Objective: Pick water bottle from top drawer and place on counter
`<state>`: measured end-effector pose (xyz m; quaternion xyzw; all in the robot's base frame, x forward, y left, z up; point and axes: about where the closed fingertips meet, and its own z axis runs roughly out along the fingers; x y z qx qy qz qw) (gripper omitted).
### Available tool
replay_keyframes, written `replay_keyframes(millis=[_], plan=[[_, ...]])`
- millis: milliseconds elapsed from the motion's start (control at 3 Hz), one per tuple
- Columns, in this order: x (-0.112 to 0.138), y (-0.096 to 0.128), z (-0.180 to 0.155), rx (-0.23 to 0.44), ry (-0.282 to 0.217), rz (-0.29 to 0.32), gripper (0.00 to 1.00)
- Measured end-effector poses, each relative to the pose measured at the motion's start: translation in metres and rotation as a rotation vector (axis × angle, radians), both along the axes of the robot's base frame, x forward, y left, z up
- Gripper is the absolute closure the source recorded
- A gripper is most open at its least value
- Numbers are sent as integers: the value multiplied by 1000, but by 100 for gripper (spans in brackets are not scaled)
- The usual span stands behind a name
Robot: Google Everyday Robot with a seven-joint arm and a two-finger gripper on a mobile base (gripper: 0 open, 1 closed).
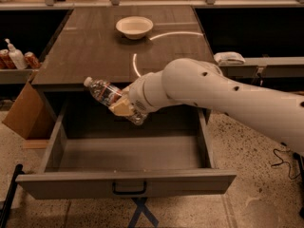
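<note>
The water bottle [103, 92] is clear with a white cap and a red-and-white label. It lies tilted in the air, cap toward the upper left, level with the counter's front edge. My gripper [124, 107] is shut on the water bottle's lower half, over the back left of the open top drawer [126, 186]. The drawer is pulled fully out, with a dark pull handle on its front panel. The counter [95, 51] stretches behind the drawer. My white arm reaches in from the right.
A cream bowl [134, 26] stands at the counter's far middle. A side shelf at left holds a white pump bottle [16, 57] and red cans [31, 59]. A cardboard box [26, 113] leans at the drawer's left. A white object [229, 58] lies on the right shelf.
</note>
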<state>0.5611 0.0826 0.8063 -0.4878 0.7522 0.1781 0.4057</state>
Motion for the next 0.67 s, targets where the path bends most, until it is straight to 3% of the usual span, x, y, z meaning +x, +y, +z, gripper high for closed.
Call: replay_keyframes(millis=[333, 667], plan=[[22, -27, 16, 2, -9, -23, 100], [45, -51, 38, -16, -57, -56, 100]])
